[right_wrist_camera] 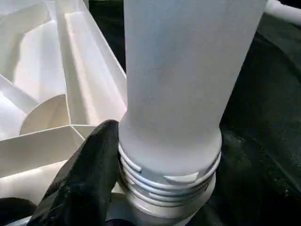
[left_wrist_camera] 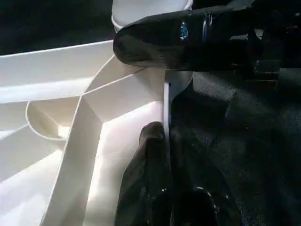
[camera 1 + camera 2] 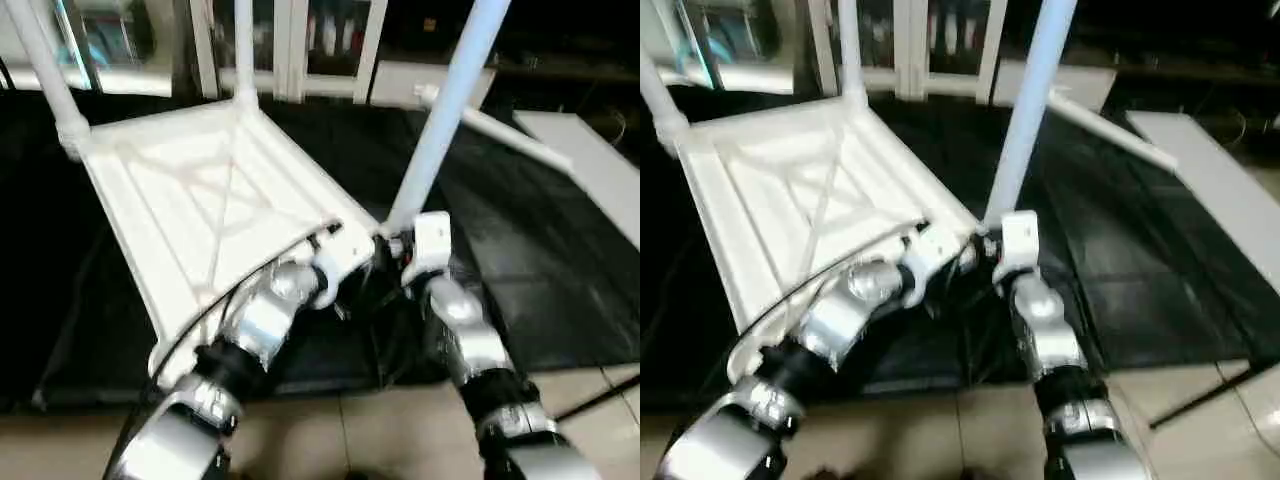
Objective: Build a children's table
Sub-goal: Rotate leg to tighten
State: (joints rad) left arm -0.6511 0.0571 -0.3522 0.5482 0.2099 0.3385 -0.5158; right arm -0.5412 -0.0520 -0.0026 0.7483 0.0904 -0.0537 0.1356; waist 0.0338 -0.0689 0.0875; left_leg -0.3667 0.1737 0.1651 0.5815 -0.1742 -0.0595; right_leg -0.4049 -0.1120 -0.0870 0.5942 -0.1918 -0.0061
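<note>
The white plastic rectangular tabletop (image 3: 215,200) lay upside down on a black mat (image 3: 560,270), its X-ribbed underside facing up and its long axis running from the robot away toward the far cabinets, skewed a little to the left. Three long white tapered tube legs stood up from its corner sockets: one at the far left corner (image 3: 40,70), one at the far right corner (image 3: 244,50), and the near right leg (image 3: 445,110), which rose steeply and leaned slightly to the right. A fourth white tube leg (image 3: 495,130) lay flat on the mat beyond that corner, pointing away to the right, beside a flat white board (image 3: 590,165).

The left gripper (image 2: 164,89) was closed on the thin side wall of the tabletop right at the near right corner socket, one black finger (image 2: 183,40) against the outer face and the other finger (image 2: 150,160) against the inner face of the wall. The right gripper (image 1: 160,188) stood around the ribbed lower end of the near right leg, just above its socket, with a black finger (image 1: 89,174) pressed against the threaded rings; its jaws were held apart by the width of the tube.
</note>
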